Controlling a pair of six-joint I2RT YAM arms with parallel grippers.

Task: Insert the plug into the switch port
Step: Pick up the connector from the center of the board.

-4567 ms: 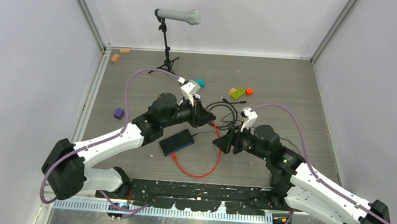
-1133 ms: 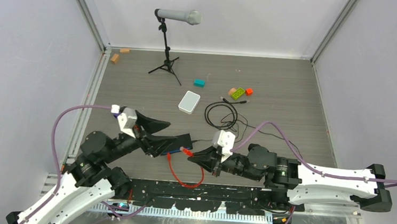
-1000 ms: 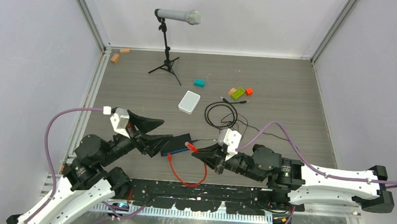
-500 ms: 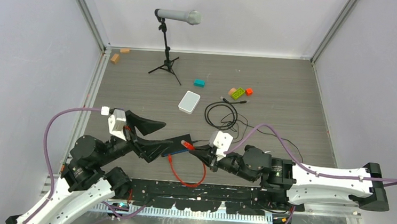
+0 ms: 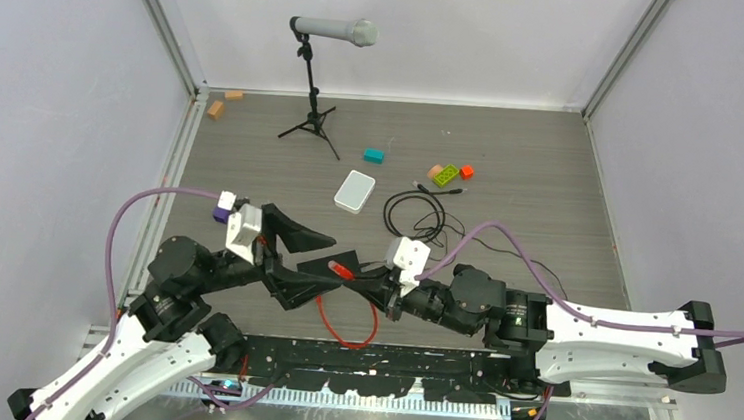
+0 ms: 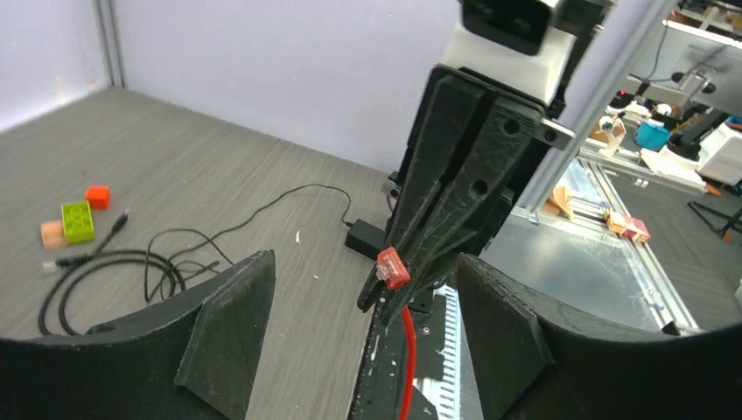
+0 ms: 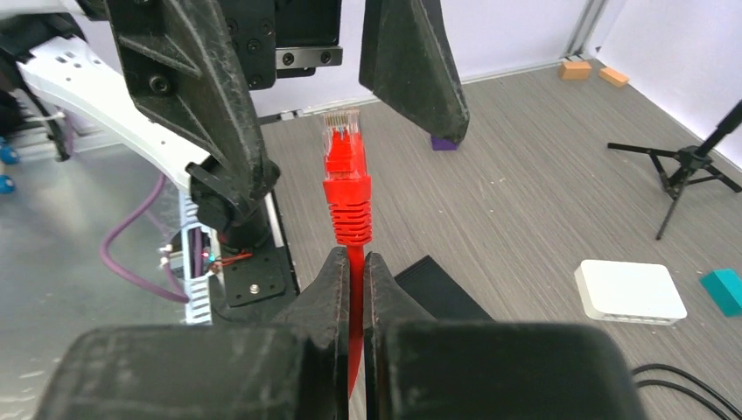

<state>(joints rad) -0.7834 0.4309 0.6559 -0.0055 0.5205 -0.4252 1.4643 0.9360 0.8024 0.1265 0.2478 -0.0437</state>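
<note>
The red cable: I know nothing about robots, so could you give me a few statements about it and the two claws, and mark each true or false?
1. The right gripper is shut on the red cable, just behind the plug. True.
2. The plug sits pushed into the black box. False: it is held up in the air, and the black box lies on the table below it.
3. The left gripper is open, with the plug between its two fingers. True.
4. The white box is stacked on the black box. False: it lies on the table by itself, farther back.
</note>
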